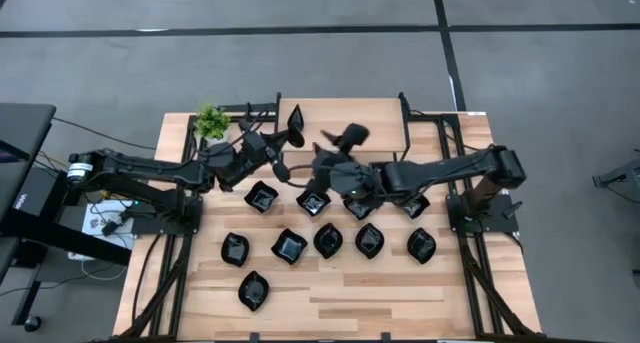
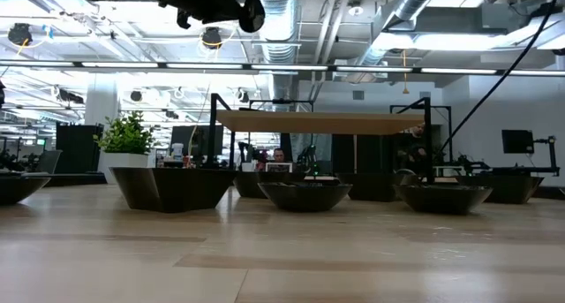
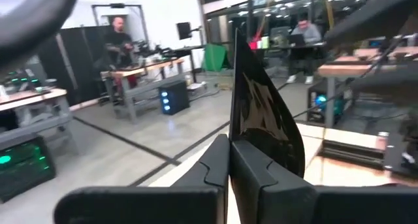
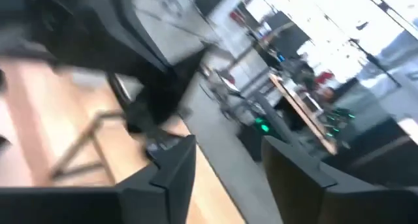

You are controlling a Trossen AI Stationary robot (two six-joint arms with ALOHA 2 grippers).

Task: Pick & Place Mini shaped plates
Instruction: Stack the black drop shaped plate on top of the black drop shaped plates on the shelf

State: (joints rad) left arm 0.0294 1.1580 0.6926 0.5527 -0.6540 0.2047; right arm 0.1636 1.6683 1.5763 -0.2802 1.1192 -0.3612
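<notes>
High view: the left claw (image 1: 285, 136) is raised over the far part of the bench (image 1: 340, 308), pinching one teardrop plate (image 1: 296, 117) that stands on edge. The right claw (image 1: 340, 141) is just beside it, near the bench's far middle. The remaining mini shaped plates (image 1: 328, 239) lie in rows across the bench's centre. A potted plant (image 1: 210, 121) stands at the far left corner.

Low view: several black dishes (image 2: 305, 194) rest on the bench; an arm hangs overhead.

Left wrist view: the fingers (image 3: 219, 165) are pressed together on the upright plate's lower edge.

Right wrist view: the right claw's fingers (image 4: 173, 165) stand spread, with nothing between them.
</notes>
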